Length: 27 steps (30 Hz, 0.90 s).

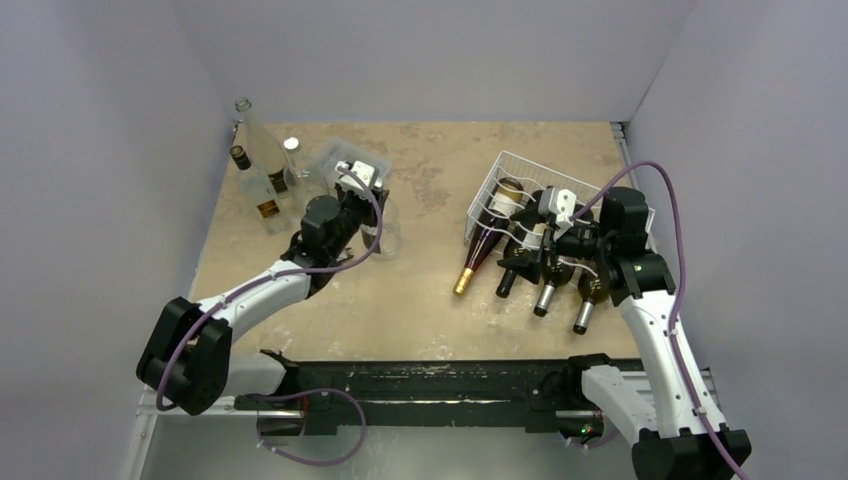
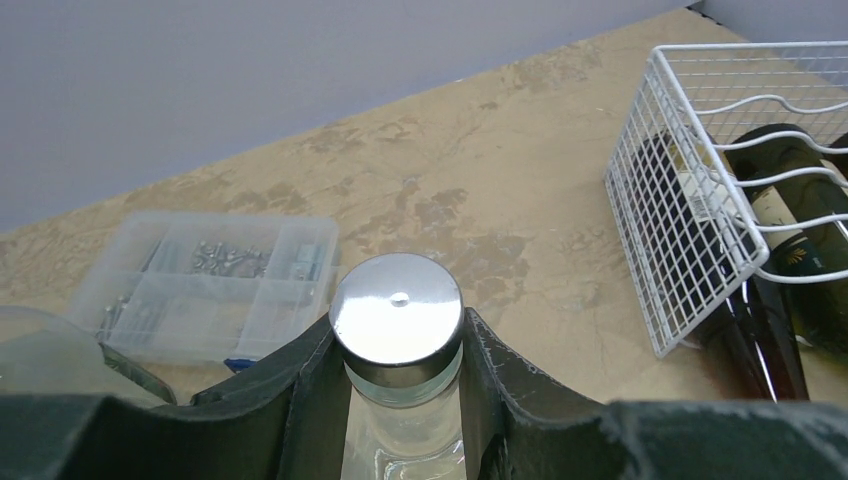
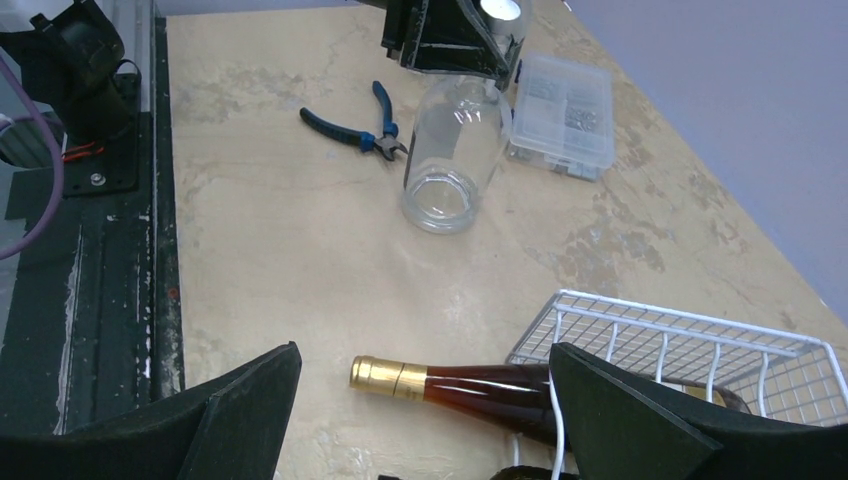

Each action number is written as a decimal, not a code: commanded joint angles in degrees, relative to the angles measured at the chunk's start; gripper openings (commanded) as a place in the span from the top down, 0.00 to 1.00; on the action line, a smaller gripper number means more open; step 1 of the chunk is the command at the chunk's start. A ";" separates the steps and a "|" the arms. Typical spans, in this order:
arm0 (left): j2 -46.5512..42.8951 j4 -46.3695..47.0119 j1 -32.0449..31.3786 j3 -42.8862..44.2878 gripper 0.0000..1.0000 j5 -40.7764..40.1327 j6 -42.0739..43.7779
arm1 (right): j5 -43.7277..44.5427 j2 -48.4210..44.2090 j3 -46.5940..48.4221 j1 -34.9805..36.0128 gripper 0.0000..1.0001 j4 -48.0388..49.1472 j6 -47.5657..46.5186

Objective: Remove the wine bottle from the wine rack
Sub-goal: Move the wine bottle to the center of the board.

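We mark a smooth white metal wire rack [image 2: 685, 215]. The dark brown glass wine bottle [image 3: 480, 388] is glossy, with shiny gold foil [image 3: 385, 375] on its neck. The clear glass bottle [image 2: 400, 430] has a mirror-polished metal cap [image 2: 397, 305]. The clear plastic compartment box [image 2: 210, 285] looks cloudy. The tan mottled tabletop [image 2: 480, 190] is matt. The pliers [image 3: 350, 125] have blue grips and dull metal jaws.

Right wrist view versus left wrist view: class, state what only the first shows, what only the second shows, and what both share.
Only the right wrist view: blue-handled pliers on the table, a bottle's gold foil top, and the black mounting rail. Only the left wrist view: the wavy cradle wires and a curved piece of clear glass at the lower left edge. Both: the white wire rack, the clear compartment box, and the clear bottle gripped at its neck by the left end effector.
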 commanded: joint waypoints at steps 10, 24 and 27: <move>-0.79 10.51 7.88 8.63 1.00 -0.91 0.01 | 0.52 -0.47 -0.57 -0.29 0.01 0.56 -0.93; 4.38 14.20 12.81 10.88 1.00 1.17 0.14 | 0.60 -0.46 -0.67 -0.29 0.01 0.40 -1.20; 5.08 14.49 13.96 11.36 1.00 1.81 1.86 | 0.68 -0.47 -0.66 -0.27 0.01 0.43 -1.28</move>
